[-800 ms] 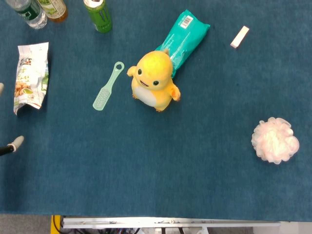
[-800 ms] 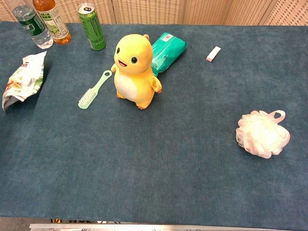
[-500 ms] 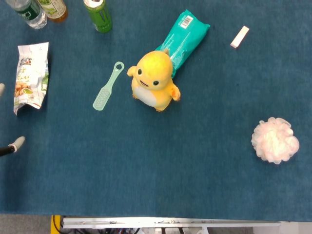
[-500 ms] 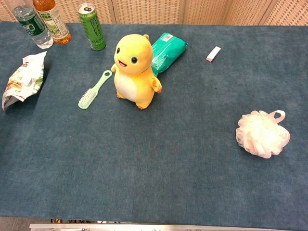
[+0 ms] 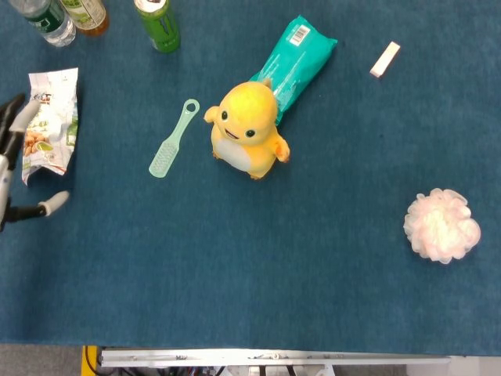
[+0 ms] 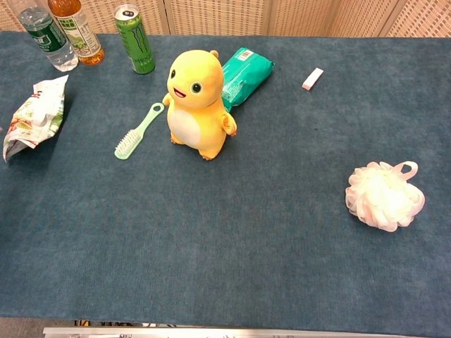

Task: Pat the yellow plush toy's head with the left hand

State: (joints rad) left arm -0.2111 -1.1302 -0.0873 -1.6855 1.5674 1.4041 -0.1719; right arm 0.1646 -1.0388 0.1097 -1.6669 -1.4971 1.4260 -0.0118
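Our head view looks straight down on the desk (image 5: 258,282); our chest view looks obliquely toward 12 o'clock. Both share the same desktop.

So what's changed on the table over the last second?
The left robot hand has come further in from the left edge of the head view, fingers spread, holding nothing, now beside the snack bag. It hasn't reached the yellow plush toy. The toy, brush, green packet and bath pouf stayed put.
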